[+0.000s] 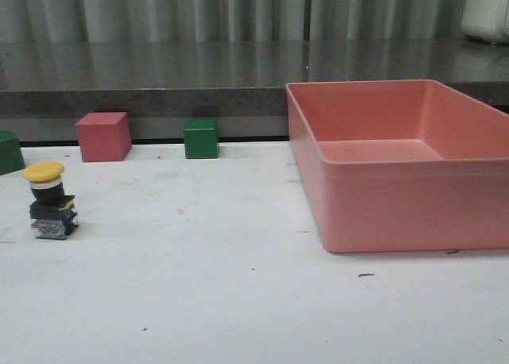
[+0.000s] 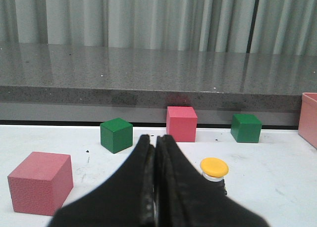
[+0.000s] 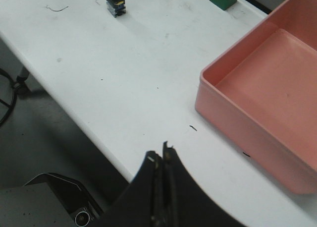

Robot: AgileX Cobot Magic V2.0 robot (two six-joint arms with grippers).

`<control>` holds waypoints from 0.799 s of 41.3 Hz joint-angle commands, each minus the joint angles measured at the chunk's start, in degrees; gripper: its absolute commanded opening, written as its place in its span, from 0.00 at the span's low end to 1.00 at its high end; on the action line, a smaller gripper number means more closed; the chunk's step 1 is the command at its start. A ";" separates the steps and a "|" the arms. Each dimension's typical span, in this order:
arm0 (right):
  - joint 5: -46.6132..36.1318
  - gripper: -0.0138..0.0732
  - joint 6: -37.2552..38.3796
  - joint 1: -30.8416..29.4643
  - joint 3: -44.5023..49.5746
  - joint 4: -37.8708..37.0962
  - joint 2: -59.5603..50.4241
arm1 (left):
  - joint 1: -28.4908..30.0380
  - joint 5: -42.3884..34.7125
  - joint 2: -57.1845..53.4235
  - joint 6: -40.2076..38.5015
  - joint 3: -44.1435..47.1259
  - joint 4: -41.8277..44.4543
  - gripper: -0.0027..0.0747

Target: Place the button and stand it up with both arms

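The button [image 1: 52, 201] stands upright on the white table at the far left, yellow cap on top, dark blocky base below. It also shows in the left wrist view [image 2: 214, 170], partly hidden behind my finger, and small and far off in the right wrist view [image 3: 115, 1]. My left gripper [image 2: 155, 140] is shut and empty, back from the button and a little to its side. My right gripper [image 3: 161, 155] is shut and empty over the table's front edge, far from the button. Neither arm shows in the front view.
A large pink bin [image 1: 402, 161] fills the right side of the table. A pink cube [image 1: 103, 136] and a green cube [image 1: 200, 138] stand along the back edge; another green cube [image 1: 9, 151] is at far left. A further pink cube [image 2: 40, 182] lies near my left gripper.
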 commanded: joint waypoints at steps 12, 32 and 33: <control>-28.58 0.08 -0.57 -23.32 21.96 0.22 -18.06 | 0.11 -4.81 -1.36 -0.22 0.88 -0.22 0.01; -58.20 0.08 -0.57 -34.78 50.57 0.28 -34.60 | 0.11 -4.81 -1.36 -0.22 0.88 -0.22 0.01; -58.21 0.08 -0.57 -34.78 50.67 0.28 -35.26 | 0.11 -4.81 -1.36 -0.22 0.88 -0.22 0.01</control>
